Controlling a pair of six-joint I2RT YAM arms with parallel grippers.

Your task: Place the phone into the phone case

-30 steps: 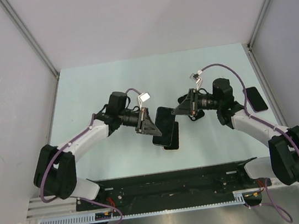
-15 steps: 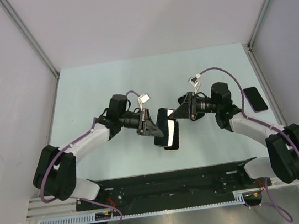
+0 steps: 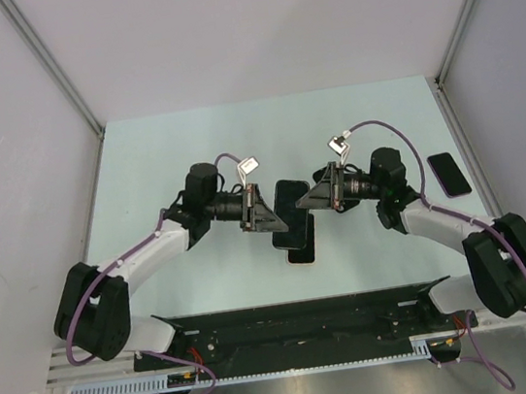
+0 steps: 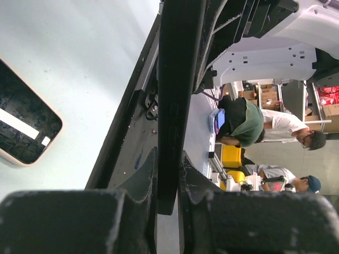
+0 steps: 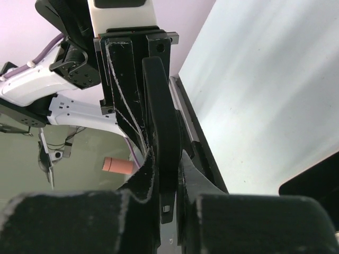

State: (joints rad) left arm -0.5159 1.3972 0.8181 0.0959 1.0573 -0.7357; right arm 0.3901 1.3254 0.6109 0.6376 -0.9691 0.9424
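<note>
A flat black phone case (image 3: pixel 290 203) hangs over the middle of the table, held from both sides. My left gripper (image 3: pixel 270 218) is shut on its left edge. In the left wrist view the case (image 4: pixel 177 79) runs edge-on between the fingers of the left gripper (image 4: pixel 168 159). My right gripper (image 3: pixel 311 200) is shut on the right edge. The right wrist view shows the case's rounded rim (image 5: pixel 161 116) pinched in the right gripper (image 5: pixel 167 159). The phone (image 3: pixel 302 250), dark-screened with a light rim, lies flat on the table partly under the case. It also shows as the phone (image 4: pixel 24 127) in the left wrist view.
A second dark handset with a pinkish rim (image 3: pixel 449 174) lies near the table's right edge. White walls and metal posts (image 3: pixel 73 96) close in the pale table (image 3: pixel 168 151). The black base rail (image 3: pixel 299 314) runs along the near edge.
My right gripper has stayed shut on the case's right edge. The left gripper and case shifted slightly away from me. The handset at right stayed where it was.
</note>
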